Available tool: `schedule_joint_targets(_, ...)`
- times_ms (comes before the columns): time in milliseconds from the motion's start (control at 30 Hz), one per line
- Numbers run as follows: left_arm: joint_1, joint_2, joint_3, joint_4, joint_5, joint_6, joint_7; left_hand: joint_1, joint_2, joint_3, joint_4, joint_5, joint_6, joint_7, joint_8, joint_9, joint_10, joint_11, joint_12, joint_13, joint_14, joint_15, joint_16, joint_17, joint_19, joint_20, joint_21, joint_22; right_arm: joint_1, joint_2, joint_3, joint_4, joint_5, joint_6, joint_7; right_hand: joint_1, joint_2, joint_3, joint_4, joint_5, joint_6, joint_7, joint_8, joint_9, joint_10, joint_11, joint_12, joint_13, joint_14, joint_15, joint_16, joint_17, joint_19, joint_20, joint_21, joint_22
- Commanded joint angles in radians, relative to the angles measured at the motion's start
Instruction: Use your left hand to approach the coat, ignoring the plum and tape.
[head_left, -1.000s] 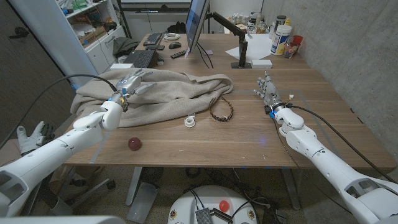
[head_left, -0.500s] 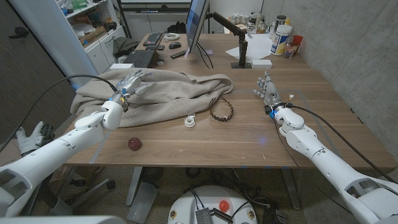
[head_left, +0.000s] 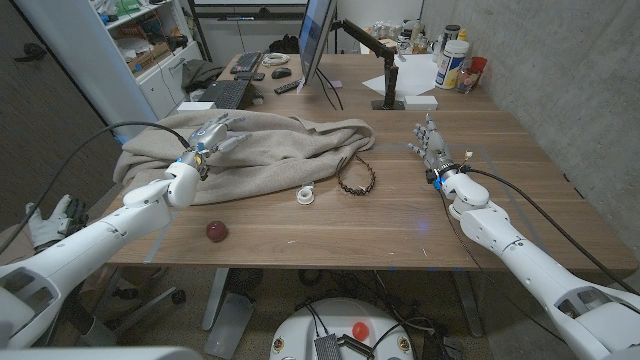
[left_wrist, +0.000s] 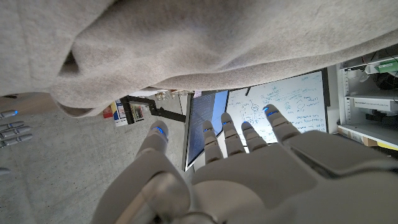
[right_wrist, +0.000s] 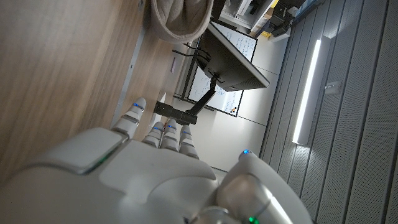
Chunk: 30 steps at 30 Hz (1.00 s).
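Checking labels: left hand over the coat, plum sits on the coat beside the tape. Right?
Not quite. In the head view the left hand is over the coat, but the plum lies on the bare table, off the coat and apart from the tape.

The coat (left_wrist: 205, 43) runs past the left wrist picture's edges; contact with the left hand (head_left: 205, 140) can't be told

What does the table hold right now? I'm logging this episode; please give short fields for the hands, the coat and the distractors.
left hand: over the coat, fingers apart, holding nothing
right hand: waiting on the table's right side, empty
coat: beige, crumpled on the table's left half
plum: near the front edge, apart from the coat
tape: beside the coat's hem
bracelet: right of the tape
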Motion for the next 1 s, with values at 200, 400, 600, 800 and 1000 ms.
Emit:
schedule_joint_targets(200,-0.038,-0.009,0.03,0.04,0.013,-0.019,-0.006,0.009,-0.003,0.002,-0.003,0.006,0.007,0.0,0.005,0.005,0.01,0.002,-0.001,0.004,0.0,-0.024,-0.003,0.002,0.001,-0.005,0.0,0.0,0.003,-0.001,-0.003,0.004,-0.004,0.001,0.002,0.002,0.007,-0.003,0.002,0.004,0.007,-0.006,0.007,0.002,0.001,-0.003,0.001,0.003,-0.007,-0.007,0.003,0.001,0.0,-0.002,0.005,0.001)
schedule_joint_targets(400,-0.054,-0.016,0.042,0.066,0.018,-0.03,-0.006,0.009,-0.003,0.002,-0.003,0.006,0.008,0.001,0.006,0.005,0.011,0.001,-0.001,0.005,0.002,-0.024,-0.002,0.002,0.002,-0.006,0.0,0.0,0.005,0.0,-0.004,0.005,-0.005,-0.004,0.0,0.003,0.008,-0.003,0.002,0.004,0.008,-0.007,0.007,0.002,0.001,-0.002,0.001,0.003,-0.007,-0.006,0.003,0.001,0.0,-0.001,0.005,0.001)
schedule_joint_targets(600,-0.074,-0.03,0.059,0.101,0.022,-0.046,-0.007,0.009,-0.003,0.003,-0.003,0.006,0.007,0.001,0.005,0.005,0.01,0.003,-0.002,0.005,0.002,-0.025,-0.002,0.002,0.002,-0.005,0.0,0.0,0.006,0.0,-0.004,0.003,-0.002,-0.015,-0.004,0.003,0.008,-0.004,0.002,0.004,0.009,-0.007,0.007,0.002,0.0,-0.003,0.001,0.003,-0.007,-0.005,0.003,0.001,-0.001,-0.001,0.005,0.001)
schedule_joint_targets(800,-0.092,-0.041,0.073,0.13,0.023,-0.056,-0.009,0.01,-0.003,0.003,-0.003,0.006,0.006,0.0,0.005,0.005,0.01,0.002,-0.002,0.005,0.002,-0.025,-0.002,0.002,0.002,-0.006,0.0,0.0,0.01,-0.001,-0.007,0.006,-0.003,-0.016,0.001,0.003,0.008,-0.004,0.002,0.004,0.011,-0.007,0.007,0.002,0.001,-0.002,0.001,0.003,-0.007,-0.005,0.004,0.001,-0.001,-0.001,0.005,0.001)
schedule_joint_targets(1000,-0.105,-0.049,0.083,0.153,0.025,-0.062,-0.001,0.01,-0.003,0.003,-0.002,0.006,0.008,0.001,0.006,0.005,0.01,0.002,-0.003,0.005,0.002,-0.024,-0.003,0.002,0.002,-0.005,0.0,0.0,0.013,-0.001,-0.008,0.006,-0.002,-0.023,0.002,0.003,0.009,-0.005,0.002,0.004,0.012,-0.007,0.008,0.002,0.0,0.0,0.001,0.003,-0.008,-0.005,0.003,0.001,-0.001,-0.001,0.006,0.001)
